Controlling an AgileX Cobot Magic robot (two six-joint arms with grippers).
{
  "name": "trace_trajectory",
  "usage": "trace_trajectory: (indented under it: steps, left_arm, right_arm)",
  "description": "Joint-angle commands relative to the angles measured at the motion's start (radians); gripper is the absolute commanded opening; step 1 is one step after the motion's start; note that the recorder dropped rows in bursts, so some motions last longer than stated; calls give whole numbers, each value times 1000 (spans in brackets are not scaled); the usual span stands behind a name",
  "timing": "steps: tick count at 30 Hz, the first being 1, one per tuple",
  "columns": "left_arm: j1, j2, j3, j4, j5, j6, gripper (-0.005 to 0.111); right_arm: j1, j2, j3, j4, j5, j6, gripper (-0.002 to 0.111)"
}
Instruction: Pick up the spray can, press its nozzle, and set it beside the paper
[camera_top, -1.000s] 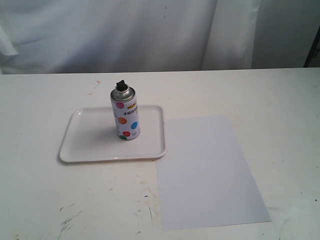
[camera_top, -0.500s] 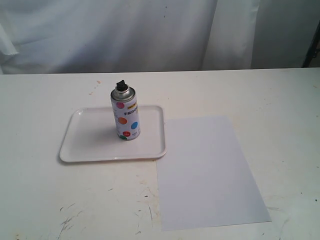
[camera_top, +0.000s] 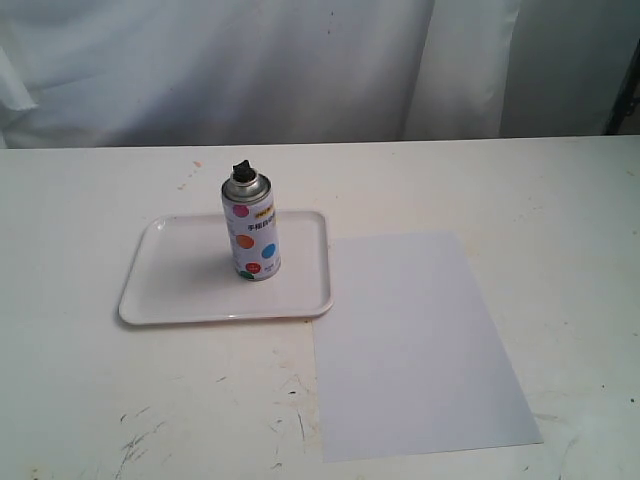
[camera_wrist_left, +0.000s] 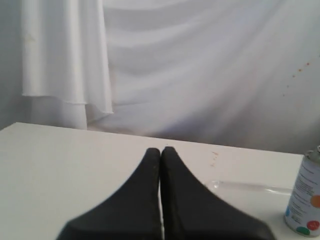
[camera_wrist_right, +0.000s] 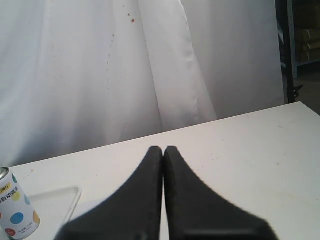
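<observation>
The spray can (camera_top: 251, 229) stands upright on the white tray (camera_top: 180, 290), near its far right part, white with coloured dots and a yellow band. Its black nozzle (camera_top: 241, 165) tops the silver dome. The paper (camera_top: 415, 340) lies flat just right of the tray. Neither arm shows in the exterior view. My left gripper (camera_wrist_left: 160, 150) is shut with nothing in it, and the can (camera_wrist_left: 306, 200) sits off to one side of it. My right gripper (camera_wrist_right: 163, 149) is shut and empty too; the can (camera_wrist_right: 15, 210) and the tray (camera_wrist_right: 60, 200) appear at that view's edge.
White cloth (camera_top: 250, 70) hangs behind the table (camera_top: 560, 200). Dark scratches (camera_top: 140, 435) mark the near tabletop. A dark frame (camera_wrist_right: 291, 45) stands beyond the table's far corner in the right wrist view.
</observation>
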Motion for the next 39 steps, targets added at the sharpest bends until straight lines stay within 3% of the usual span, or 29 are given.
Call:
trace_trajectory:
  steps: [1, 16, 24, 39]
  left_arm:
    - [-71, -4, 5, -47, 75, 47, 0]
    - [-65, -17, 54, -36, 157, 64, 0]
    - [-20, -17, 54, -36, 157, 56, 0]
    - [-20, -17, 54, -38, 145, 57, 0]
  right_arm:
    - [-9, -4, 4, 4, -6, 2, 0]
    - [-9, -4, 4, 4, -6, 2, 0]
    - [-9, -4, 4, 4, -6, 2, 0]
    - [-9, -4, 4, 4, -6, 2, 0]
